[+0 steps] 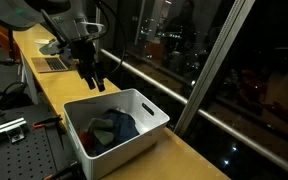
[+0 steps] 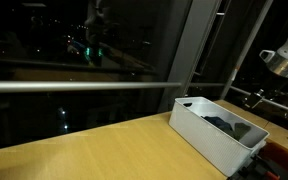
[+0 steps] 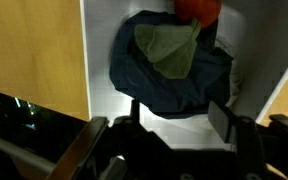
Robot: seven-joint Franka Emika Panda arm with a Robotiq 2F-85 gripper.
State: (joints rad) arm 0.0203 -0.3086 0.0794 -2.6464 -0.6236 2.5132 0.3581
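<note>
My gripper (image 1: pixel 93 80) hangs open and empty above the far end of a white plastic bin (image 1: pixel 144 102). In the wrist view my fingers (image 3: pixel 174 112) are spread apart over the bin's white floor (image 3: pixel 104 95), just short of a pile of cloth. The pile is a dark blue cloth (image 3: pixel 174 85) with an olive green cloth (image 3: pixel 167 48) on top and a red-orange piece (image 3: pixel 197 10) at the far end. The pile also shows in an exterior view (image 1: pixel 112 129). The bin shows at the right in an exterior view (image 2: pixel 209 135), where only part of my arm (image 2: pixel 287 58) is in view.
The bin stands on a long wooden counter (image 1: pixel 49 95) along a dark window with a metal rail (image 2: pixel 74 85). A laptop (image 1: pixel 52 62) lies at the counter's far end. A perforated metal table (image 1: pixel 14 145) with tools stands beside the counter.
</note>
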